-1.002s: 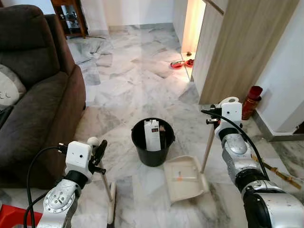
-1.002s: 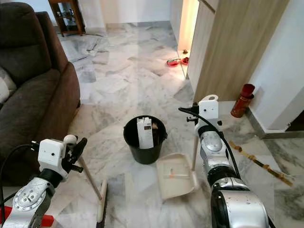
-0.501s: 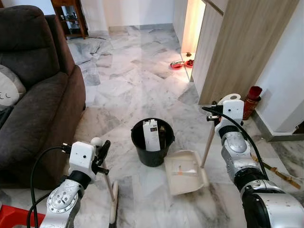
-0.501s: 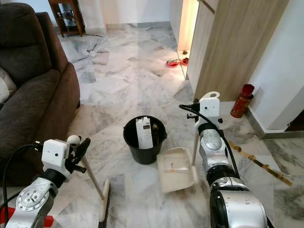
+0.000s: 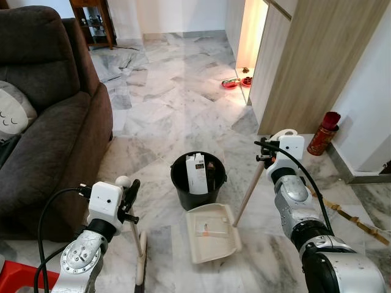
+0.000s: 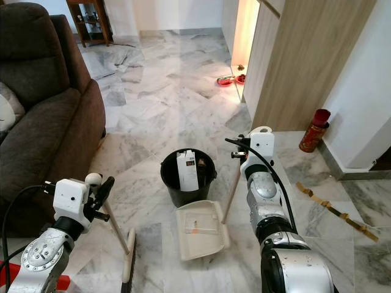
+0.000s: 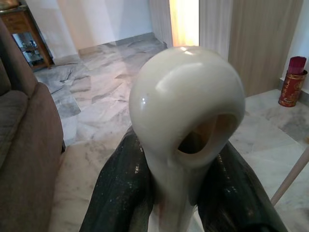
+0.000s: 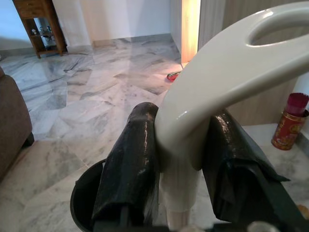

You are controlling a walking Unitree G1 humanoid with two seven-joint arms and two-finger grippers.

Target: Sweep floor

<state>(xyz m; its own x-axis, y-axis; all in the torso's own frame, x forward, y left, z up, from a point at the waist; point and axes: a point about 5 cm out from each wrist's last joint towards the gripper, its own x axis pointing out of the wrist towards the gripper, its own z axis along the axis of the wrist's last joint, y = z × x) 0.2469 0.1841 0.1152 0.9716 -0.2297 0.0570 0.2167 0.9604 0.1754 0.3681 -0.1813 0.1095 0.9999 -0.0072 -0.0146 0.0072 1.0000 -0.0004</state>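
Left gripper (image 7: 176, 193) clamps the broom handle (image 5: 135, 235), right gripper (image 8: 181, 169) clamps the dustpan handle (image 5: 247, 194); the dustpan (image 5: 211, 232) lies at the black bucket's (image 5: 197, 189) 6 o'clock, its carton's (image 5: 196, 173) print unreadable.

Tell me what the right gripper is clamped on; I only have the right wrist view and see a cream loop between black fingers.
Observer: That loop tops the dustpan handle; the right gripper is shut on it.
Operator: Where does the pan sit?
Observer: The dustpan lies flat on the marble, just in front of the black bucket.
Operator: And the left side?
Observer: The left gripper is shut on the broom handle; the broom head rests on the floor near the brown sofa.
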